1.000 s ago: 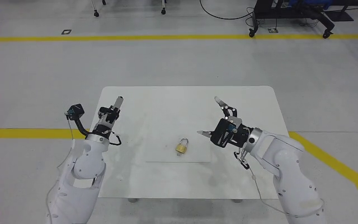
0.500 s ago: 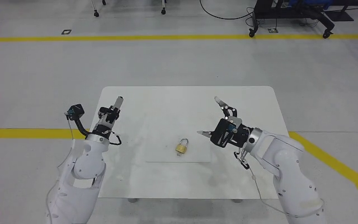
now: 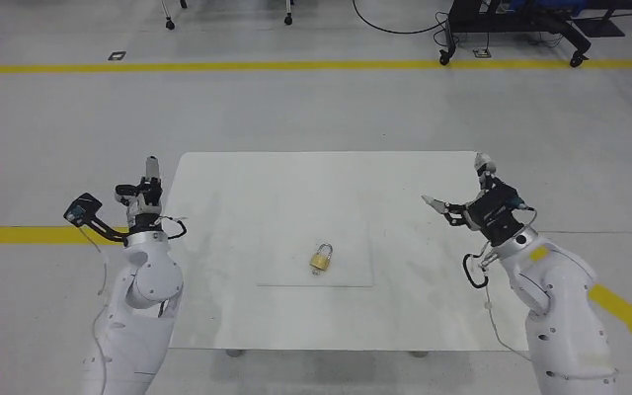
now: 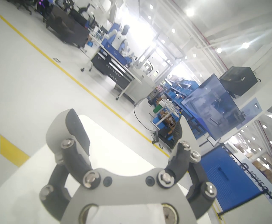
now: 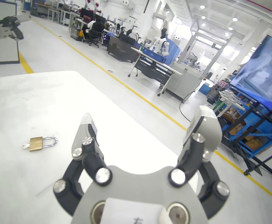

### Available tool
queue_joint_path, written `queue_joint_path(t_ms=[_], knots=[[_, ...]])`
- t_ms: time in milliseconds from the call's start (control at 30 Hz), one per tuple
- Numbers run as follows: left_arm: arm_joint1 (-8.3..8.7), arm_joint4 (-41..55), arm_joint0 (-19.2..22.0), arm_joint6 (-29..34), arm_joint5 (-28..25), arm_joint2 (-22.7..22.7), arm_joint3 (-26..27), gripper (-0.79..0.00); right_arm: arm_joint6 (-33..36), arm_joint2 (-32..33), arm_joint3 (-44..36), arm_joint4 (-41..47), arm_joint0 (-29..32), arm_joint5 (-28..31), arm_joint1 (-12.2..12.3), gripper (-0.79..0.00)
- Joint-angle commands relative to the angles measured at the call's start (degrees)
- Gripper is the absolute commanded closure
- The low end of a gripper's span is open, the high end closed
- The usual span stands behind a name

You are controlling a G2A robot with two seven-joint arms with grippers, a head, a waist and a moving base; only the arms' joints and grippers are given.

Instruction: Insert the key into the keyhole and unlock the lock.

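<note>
The left claw [image 4: 127, 117] hangs spread and empty just off the table's [image 3: 276, 188] far left edge. The lock [image 3: 320, 260] lies near centre with its shackle pointing far and a key [image 5: 25, 146] in its near end. The right claw [image 5: 146, 118], wide open and empty, is at far right and looks slightly nearer. A second ago both claws were closer in.

Pale grey floor [image 3: 316, 109], yellow lines [image 3: 247, 67], blue racks [image 5: 257, 114], bright ceiling lights [image 4: 189, 12]

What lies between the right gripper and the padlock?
Only bare tabletop. In the top view, the stretch from the right gripper to the padlock holds nothing else.
</note>
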State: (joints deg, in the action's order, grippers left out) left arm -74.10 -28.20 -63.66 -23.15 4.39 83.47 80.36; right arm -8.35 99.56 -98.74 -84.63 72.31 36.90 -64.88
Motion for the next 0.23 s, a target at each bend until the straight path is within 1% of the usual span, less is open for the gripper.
queue_joint_path(t_ms=[0,33,67,200], knots=[[0.01,0.16,-0.04,0.52,0.03,-0.01,0.10,-0.785,-2.30,1.61,0.17,0.37,0.64,1.10,0.22,-0.785],[0.00,0.07,-0.01,0.20,0.02,0.00,0.03,-0.785,-1.32,1.02,0.15,0.31,0.45,0.59,0.13,-0.785],[0.00,0.10,-0.01,0.32,0.03,0.00,0.04,-0.785,-2.30,1.52,0.17,0.37,0.57,0.98,0.16,-0.785],[0.06,-0.24,-0.27,0.46,0.01,0.05,0.21,-0.785,-2.32,1.42,0.13,0.40,0.76,0.64,0.15,-0.785]])
